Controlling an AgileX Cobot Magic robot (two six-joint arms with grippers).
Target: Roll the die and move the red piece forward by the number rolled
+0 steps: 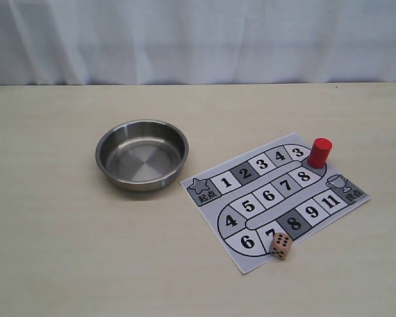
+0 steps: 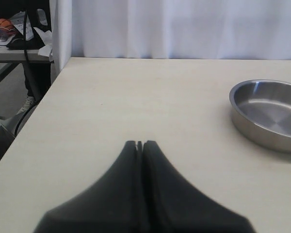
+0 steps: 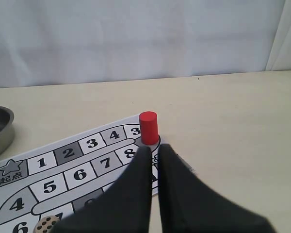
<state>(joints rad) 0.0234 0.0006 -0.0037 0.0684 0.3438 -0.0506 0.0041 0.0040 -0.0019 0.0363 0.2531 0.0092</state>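
Note:
The red piece [image 1: 319, 152] stands upright on the far end bend of the numbered paper board [image 1: 253, 263], just past the square marked 3. On the board's near edge, beside a 7, lies the die [image 1: 281, 245]. Neither gripper shows in the exterior view. In the right wrist view my right gripper [image 3: 154, 147] hangs short of the red piece [image 3: 148, 127], its jaws a narrow slit apart with nothing between them; the die [image 3: 46, 224] is half cut off at the picture's edge. My left gripper [image 2: 140, 142] is shut and empty above bare table.
A round steel bowl [image 1: 105, 168] sits empty left of the board, and its rim [image 2: 242, 126] shows in the left wrist view. White curtain backs the table. The table's left edge drops off toward clutter [image 2: 19, 29] in the left wrist view.

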